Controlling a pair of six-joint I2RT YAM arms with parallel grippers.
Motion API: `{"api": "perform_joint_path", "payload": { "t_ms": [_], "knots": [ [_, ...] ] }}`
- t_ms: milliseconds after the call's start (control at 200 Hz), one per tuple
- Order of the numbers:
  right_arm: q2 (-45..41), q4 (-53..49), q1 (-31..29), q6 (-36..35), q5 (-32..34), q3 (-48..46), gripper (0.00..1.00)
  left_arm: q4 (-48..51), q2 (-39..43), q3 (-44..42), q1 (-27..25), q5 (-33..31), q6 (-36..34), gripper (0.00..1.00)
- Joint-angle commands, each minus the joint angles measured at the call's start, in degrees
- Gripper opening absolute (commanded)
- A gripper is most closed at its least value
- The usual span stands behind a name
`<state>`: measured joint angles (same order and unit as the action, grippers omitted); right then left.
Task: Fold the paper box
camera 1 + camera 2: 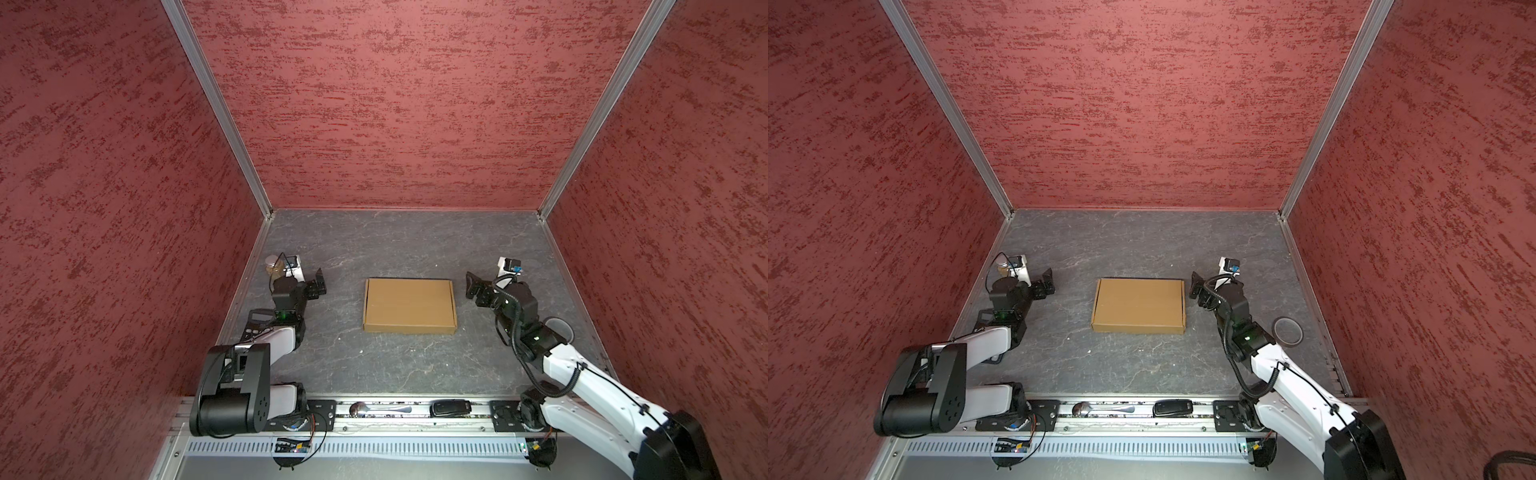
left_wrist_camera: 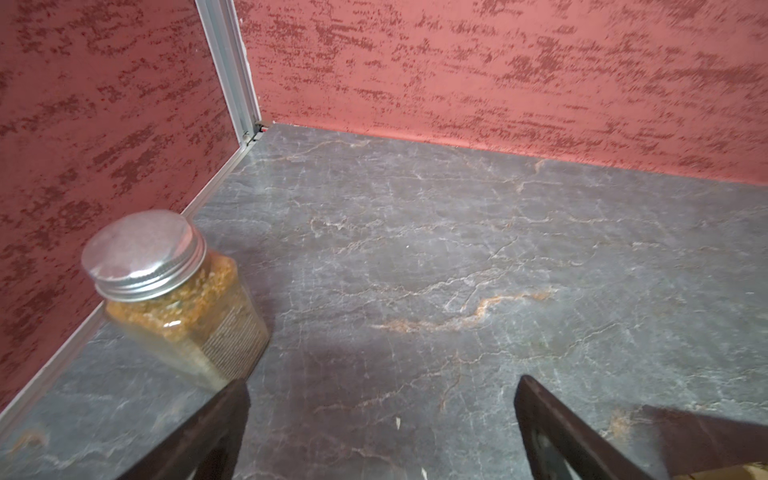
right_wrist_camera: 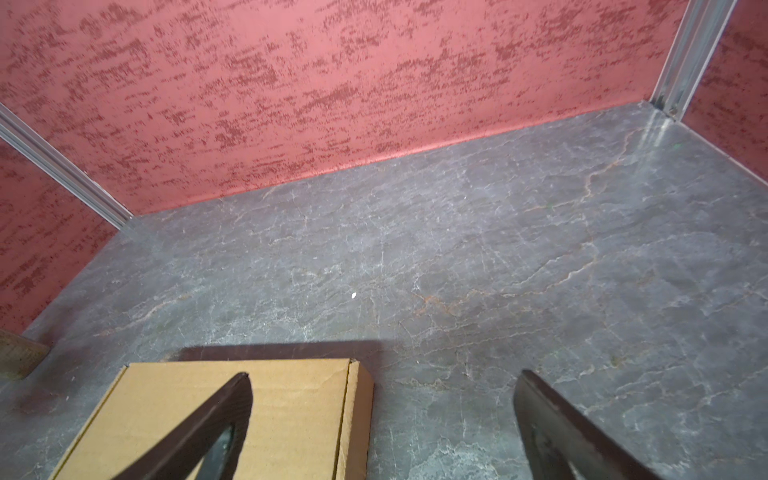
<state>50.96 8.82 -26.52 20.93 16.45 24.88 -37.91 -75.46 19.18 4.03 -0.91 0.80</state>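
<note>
Left hand [image 1: 321, 282] and right hand [image 1: 469, 286] both spread wide and empty, flanking box [image 1: 409, 305] at middle of desk [image 1: 374, 245], touching neither, lid shut and sides up: judged folded, with nothing evidently left.

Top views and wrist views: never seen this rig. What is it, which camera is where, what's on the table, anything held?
Two robot arms with two-finger grippers work over a grey table. The pictures showing both arms come from one overhead camera pair; the other two from a camera on each wrist. A closed cardboard box lies flat mid-table. A jar stands beside the left gripper, a tape roll lies far right, a spoon on the front rail. The right gripper, like the left, is open and empty.
</note>
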Motion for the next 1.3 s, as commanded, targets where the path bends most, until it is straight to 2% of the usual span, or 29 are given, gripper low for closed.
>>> {"api": "perform_joint_path", "payload": {
  "t_ms": [0, 70, 190, 381, 481, 541, 942, 1087, 1297],
  "knots": [
    [-1.77, 0.93, 0.18, -0.67, 3.14, -1.01, 0.99, -4.23, -1.34, 1.45, 1.52, 4.58, 1.6, 1.0],
    [-2.45, 0.85, 0.16, -0.95, 3.8, -1.37, 0.99, -4.9, -2.4, 1.78, 1.8, 5.99, 1.96, 1.0],
    [-2.79, 1.1, 0.16, -1.32, 5.31, -2.27, 0.99, -12.14, -6.27, 0.21, 1.68, 7.92, 2.0, 1.0],
    [-2.58, 2.64, 0.16, -3.1, 9.15, -3.37, 0.99, -13.62, -8.21, 0.23, 1.42, 8.29, 1.6, 1.0],
    [-2.62, 4.1, 0.16, -4.32, 12.91, -3.88, 0.99, -20.21, -12.91, -0.56, 1.46, 10.34, 0.82, 1.0],
    [-2.62, 5.55, 0.2, -5.62, 15.43, -4.39, 0.99, -15.42, -11.49, 0.73, 1.31, 10.81, 0.24, 1.0],
    [-0.6, 22.24, 2.07, -17.12, 27.36, -10.51, 0.99, -12.66, -12.3, 2.7, -1.17, 6.02, -0.98, 0.99],
    [2.11, 29.63, 4.36, -20.88, 27.68, -12.51, 0.99, -12.98, -12.45, 2.62, -1.2, 6.0, -0.9, 1.0],
    [8.8, 35.83, 8.02, -19.98, 26.91, -14.39, 0.99, -12.89, -12.4, 2.63, -1.4, 5.83, -1.04, 1.0]
  ]
}}
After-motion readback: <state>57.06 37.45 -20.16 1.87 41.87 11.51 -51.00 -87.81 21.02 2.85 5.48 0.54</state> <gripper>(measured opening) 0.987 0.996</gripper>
